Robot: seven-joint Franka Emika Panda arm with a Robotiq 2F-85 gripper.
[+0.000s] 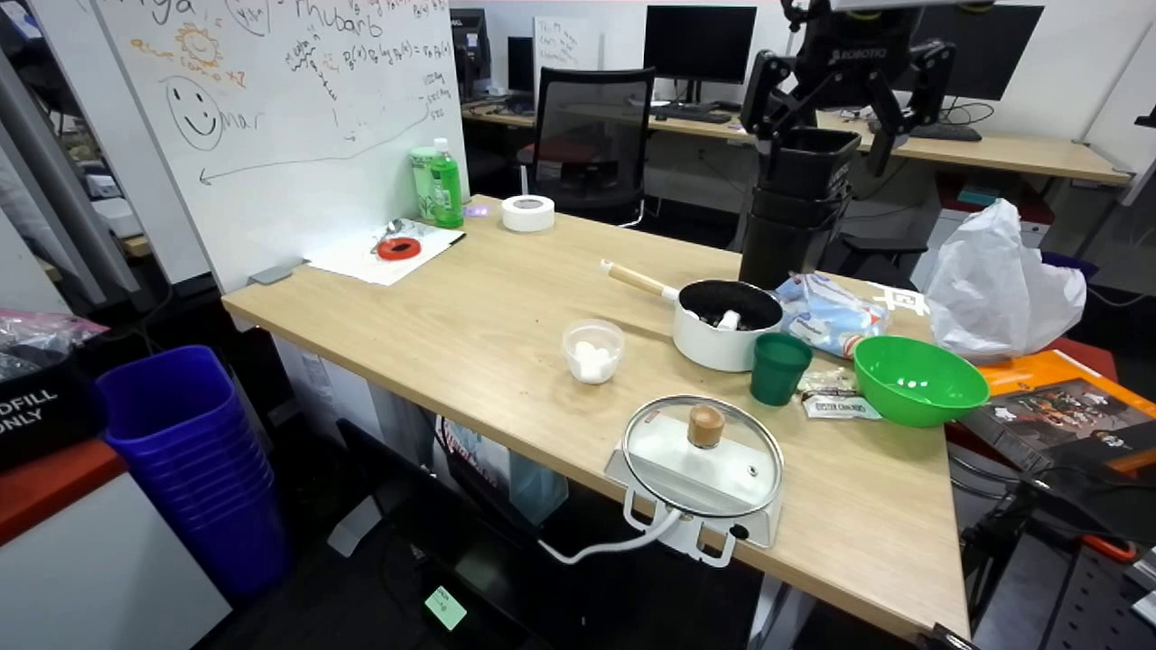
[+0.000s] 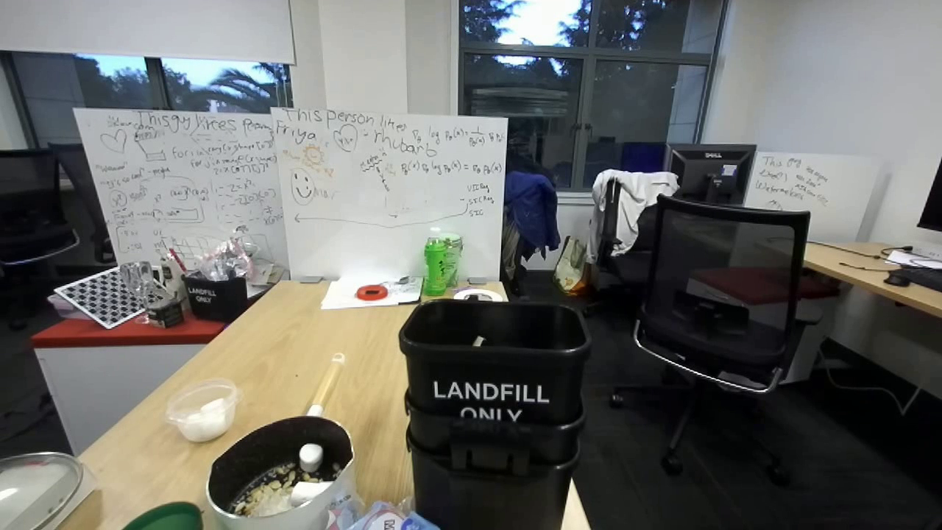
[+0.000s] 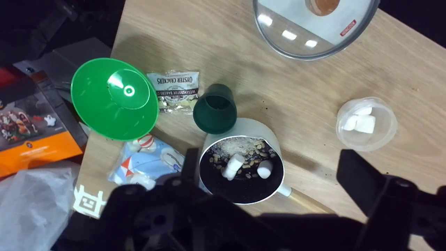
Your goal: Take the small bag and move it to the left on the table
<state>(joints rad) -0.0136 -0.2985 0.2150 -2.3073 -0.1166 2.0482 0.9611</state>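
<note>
Gripper point(image 1: 822, 161): its fingers point(image 3: 357, 183) stand wide apart, holding nothing.
Packet point(image 1: 835, 397): you likely have your small bag here, flat toward the right end of the table point(image 1: 433, 289), between cup point(image 1: 778, 375) at left and bowl point(image 1: 919, 406) at right in an exterior view. The blue bag point(image 1: 826, 311) on its far side could be meant.
Feel: expect light, limp, slippery film around brittle crackers point(image 3: 176, 104); squeeze gently.
Label end point(image 1: 840, 408): your best hold; it faces near, looks flatter than the rest, and pinching there should spare the crackers.
Cup and bowl: they crowd its left and right, so turn your fingers to close from near and far. Whether either touches it, you cannot tell.
Right edge: the bowl appears to reach past it; a nudge could tip it off.
Left: lift over the cup, then travel between pot point(image 1: 713, 348) and lid point(image 1: 695, 462), with the tub point(image 1: 593, 327) standing beyond.
Wood: your widest stretch lies farther left, between tub and paper point(image 1: 357, 262); set down well inside the near and far edges.
</note>
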